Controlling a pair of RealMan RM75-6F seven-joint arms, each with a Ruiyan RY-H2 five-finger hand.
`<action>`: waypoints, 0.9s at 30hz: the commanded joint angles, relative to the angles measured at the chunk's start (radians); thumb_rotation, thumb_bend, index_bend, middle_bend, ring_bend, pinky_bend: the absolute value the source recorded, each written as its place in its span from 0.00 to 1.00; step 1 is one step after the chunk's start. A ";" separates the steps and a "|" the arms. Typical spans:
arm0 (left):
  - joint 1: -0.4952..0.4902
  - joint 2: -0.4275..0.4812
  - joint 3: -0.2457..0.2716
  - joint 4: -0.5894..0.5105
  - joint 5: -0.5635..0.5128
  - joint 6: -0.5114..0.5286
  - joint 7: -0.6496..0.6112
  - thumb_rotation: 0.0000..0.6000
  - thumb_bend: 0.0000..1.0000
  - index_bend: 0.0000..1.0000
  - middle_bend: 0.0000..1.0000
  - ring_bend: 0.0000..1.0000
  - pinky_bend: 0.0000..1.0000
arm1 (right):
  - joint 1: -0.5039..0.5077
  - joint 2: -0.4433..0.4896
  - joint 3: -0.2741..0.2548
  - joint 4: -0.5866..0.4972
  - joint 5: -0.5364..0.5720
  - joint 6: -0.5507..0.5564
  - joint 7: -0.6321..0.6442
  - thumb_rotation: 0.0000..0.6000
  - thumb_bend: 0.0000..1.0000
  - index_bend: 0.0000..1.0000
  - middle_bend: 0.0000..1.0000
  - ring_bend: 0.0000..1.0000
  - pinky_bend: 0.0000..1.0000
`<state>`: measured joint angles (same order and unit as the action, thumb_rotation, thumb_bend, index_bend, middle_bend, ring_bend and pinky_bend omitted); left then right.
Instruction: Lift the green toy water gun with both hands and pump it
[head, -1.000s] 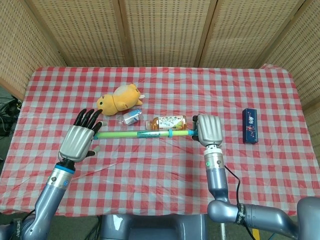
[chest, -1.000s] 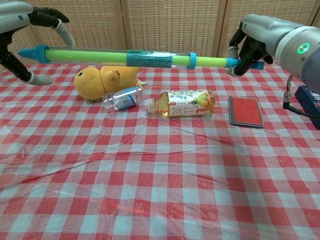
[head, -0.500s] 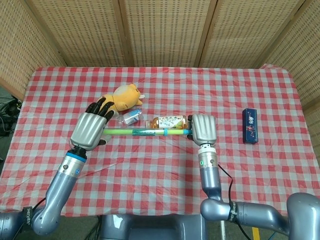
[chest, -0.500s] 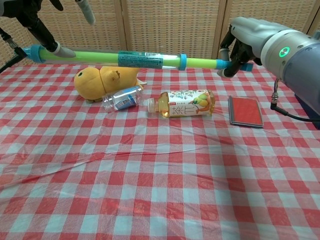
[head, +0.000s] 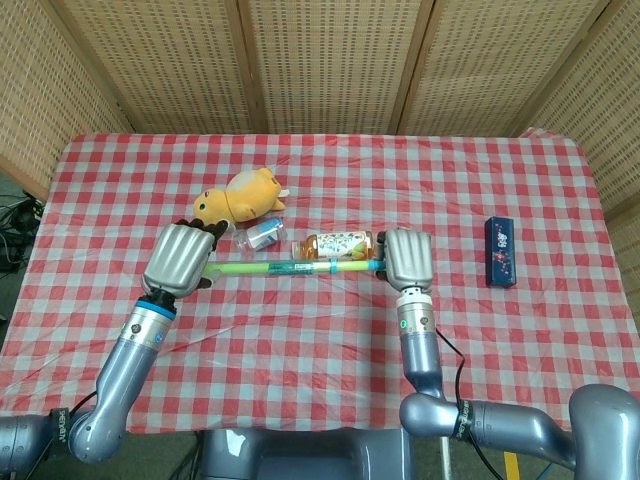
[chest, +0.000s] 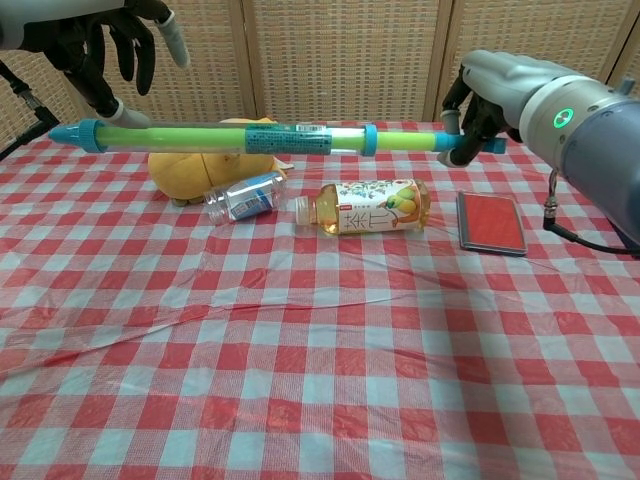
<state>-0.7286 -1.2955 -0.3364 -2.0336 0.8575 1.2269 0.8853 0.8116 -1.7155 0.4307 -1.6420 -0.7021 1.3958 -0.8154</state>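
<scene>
The green toy water gun (head: 290, 267) (chest: 250, 138) is a long green tube with cyan ends and a cyan ring. It hangs level above the table. My left hand (head: 180, 258) (chest: 95, 50) is at the tube's left end, with its fingers half-curled above the tube and one fingertip against it. My right hand (head: 408, 256) (chest: 485, 95) grips the thin handle at the right end. The head view hides the tube's ends under both hands.
Under the gun on the checked cloth lie a yellow plush toy (head: 240, 195) (chest: 200, 160), a small clear bottle (head: 262, 234) (chest: 243, 195) and a tea bottle (head: 338, 243) (chest: 365, 207). A red flat case (chest: 490, 221) and a blue box (head: 500, 251) lie to the right.
My left hand has gone from spread fingers beside the tube to fingers half-curled above its left end. The gun has sunk a little and shifted slightly to the left.
</scene>
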 joint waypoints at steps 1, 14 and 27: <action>-0.006 0.009 0.008 -0.002 -0.009 0.003 -0.003 1.00 0.22 0.32 0.50 0.43 0.49 | 0.002 0.001 0.000 0.002 0.002 -0.001 0.001 1.00 0.49 0.85 1.00 1.00 0.84; -0.033 0.068 0.056 -0.032 -0.076 0.004 0.008 1.00 0.21 0.10 0.47 0.43 0.49 | 0.011 0.005 -0.004 -0.006 0.011 0.006 -0.007 1.00 0.49 0.85 1.00 1.00 0.84; -0.035 0.111 0.092 -0.042 -0.050 0.007 -0.056 1.00 0.21 0.04 0.33 0.35 0.42 | 0.011 -0.005 -0.015 0.012 0.020 0.001 0.008 1.00 0.49 0.85 1.00 1.00 0.84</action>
<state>-0.7630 -1.1878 -0.2484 -2.0760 0.8034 1.2330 0.8314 0.8224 -1.7194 0.4161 -1.6309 -0.6831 1.3979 -0.8086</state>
